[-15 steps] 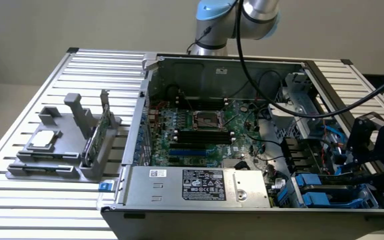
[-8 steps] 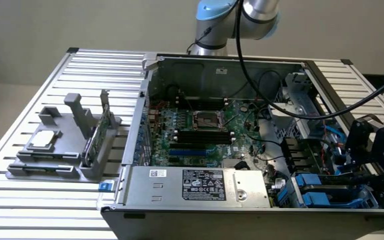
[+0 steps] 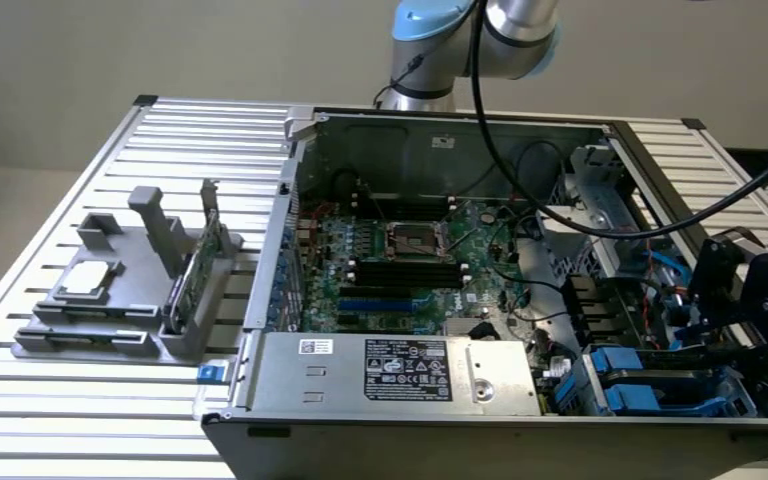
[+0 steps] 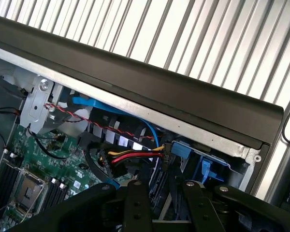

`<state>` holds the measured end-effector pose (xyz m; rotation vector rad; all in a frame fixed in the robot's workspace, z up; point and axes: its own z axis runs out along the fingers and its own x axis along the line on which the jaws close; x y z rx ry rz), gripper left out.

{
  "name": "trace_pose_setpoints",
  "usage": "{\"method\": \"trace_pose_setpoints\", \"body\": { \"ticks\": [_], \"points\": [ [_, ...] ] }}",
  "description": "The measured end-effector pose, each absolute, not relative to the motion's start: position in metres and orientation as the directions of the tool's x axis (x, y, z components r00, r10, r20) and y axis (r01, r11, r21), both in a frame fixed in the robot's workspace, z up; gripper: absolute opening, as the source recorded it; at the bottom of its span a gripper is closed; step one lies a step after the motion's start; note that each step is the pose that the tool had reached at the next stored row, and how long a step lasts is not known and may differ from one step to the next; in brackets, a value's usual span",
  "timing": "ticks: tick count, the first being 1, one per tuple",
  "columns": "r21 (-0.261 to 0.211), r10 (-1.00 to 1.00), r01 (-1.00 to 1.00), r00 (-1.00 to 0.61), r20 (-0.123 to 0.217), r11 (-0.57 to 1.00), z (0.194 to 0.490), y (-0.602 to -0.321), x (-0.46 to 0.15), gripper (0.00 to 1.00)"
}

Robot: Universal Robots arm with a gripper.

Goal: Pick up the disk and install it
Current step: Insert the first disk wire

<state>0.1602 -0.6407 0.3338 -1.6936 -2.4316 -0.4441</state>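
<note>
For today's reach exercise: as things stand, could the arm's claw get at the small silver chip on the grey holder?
Probably yes: the chip lies uncovered on the holder, outside the computer case. The claw hangs over the case's opposite side, though.

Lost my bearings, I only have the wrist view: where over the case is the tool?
Observer: The tool is at a front corner of the case, on the exterior view's right, by blue drive brackets.
Operator: What lies outside the case?
Observer: A grey fixture on the slatted table, on the exterior view's left.
Operator: What does it hold?
Observer: A square silver chip and a thin upright card.
</note>
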Motion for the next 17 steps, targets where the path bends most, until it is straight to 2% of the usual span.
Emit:
{"method": "trace_pose_setpoints", "body": {
  "ticks": [17],
  "points": [
    [0.170,0.890,0.933,-0.355,0.288,0.317,0.3317,-0.6401,0.1602,0.31]
  ]
}}
